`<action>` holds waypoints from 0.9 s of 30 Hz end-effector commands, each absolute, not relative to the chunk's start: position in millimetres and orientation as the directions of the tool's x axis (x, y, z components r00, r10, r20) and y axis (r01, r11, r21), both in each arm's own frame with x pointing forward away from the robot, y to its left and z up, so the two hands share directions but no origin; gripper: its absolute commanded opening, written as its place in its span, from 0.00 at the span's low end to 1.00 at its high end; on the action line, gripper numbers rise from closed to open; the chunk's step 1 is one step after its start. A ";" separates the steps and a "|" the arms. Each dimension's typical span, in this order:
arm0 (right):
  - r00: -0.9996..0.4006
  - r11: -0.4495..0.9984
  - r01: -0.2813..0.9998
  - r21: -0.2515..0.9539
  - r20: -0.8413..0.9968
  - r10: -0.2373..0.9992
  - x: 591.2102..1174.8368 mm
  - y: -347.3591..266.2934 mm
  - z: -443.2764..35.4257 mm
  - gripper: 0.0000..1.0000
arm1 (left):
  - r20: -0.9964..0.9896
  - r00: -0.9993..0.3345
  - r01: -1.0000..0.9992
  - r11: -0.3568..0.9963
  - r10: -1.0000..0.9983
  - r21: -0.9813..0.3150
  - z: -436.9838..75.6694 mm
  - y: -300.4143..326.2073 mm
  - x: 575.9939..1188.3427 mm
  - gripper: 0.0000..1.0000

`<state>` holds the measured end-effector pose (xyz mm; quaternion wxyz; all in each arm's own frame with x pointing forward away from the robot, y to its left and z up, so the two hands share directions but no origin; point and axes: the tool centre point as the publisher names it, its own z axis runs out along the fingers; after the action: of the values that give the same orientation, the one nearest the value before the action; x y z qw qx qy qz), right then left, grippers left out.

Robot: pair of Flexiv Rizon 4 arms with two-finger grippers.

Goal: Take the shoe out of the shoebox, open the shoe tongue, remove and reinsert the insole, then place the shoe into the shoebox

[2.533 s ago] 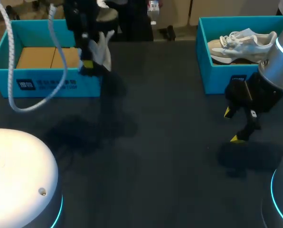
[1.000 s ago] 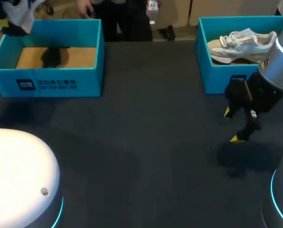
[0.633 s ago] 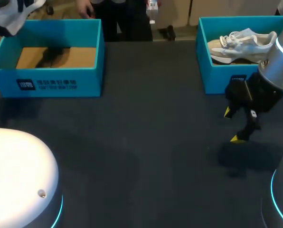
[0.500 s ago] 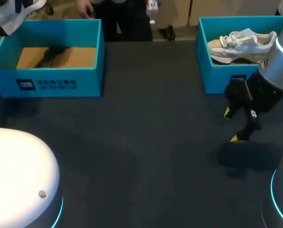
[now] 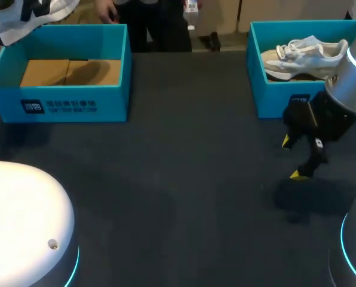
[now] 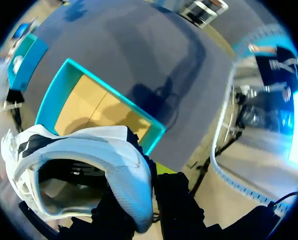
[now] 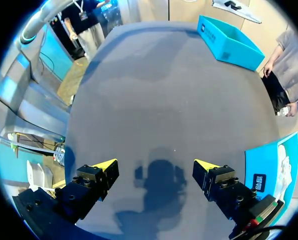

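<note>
The white shoe (image 5: 31,12) hangs in the air above the far left corner of the left shoebox (image 5: 64,107), already clear of its walls. The left end effector (image 6: 146,200) is clamped on the shoe at the rim of its opening, one finger inside and one outside, as the left wrist view shows. I judge it to be a light sneaker with a soft mesh upper and a firmer sole. The collar will likely flex and let the shoe swing or twist under a one-point hold. Gripping the stiffer heel counter or the sole edge would probably be steadier than thin fabric. The tongue and insole look pliable, so each probably wants a pinch at an edge while the other arm braces the shoe. Whether the laces are loose enough for that I cannot tell. Below the shoe, the box shows only its brown cardboard floor (image 5: 52,72). Its upright teal walls are the nearest thing for a dangling toe or heel to catch on. The right end effector (image 5: 291,158) hovers over the dark surface (image 5: 184,179) just in front of the right shoebox (image 5: 279,95), its fingers spread wide and holding nothing. That box contains a second sneaker (image 5: 303,51), lying on its side with the laces toward the middle. A broad stretch of surface lies between the two boxes, and it seems the natural place to set the shoe down for two-handed work. The right arm would have to come across from well apart to help.
</note>
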<state>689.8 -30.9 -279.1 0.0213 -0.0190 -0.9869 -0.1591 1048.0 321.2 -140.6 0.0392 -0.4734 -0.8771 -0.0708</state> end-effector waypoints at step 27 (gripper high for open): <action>-0.998 0.950 0.044 0.310 0.047 0.031 689.5 -30.3 -279.9 1.00 | 0.208 -0.015 0.998 0.001 0.978 0.066 -172.7 326.5 1091.2 0.00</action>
<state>689.8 -30.8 -279.1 0.0213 -0.0189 -0.9869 -0.1591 1082.4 324.0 -174.2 0.0466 -0.6999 -0.7052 -0.1033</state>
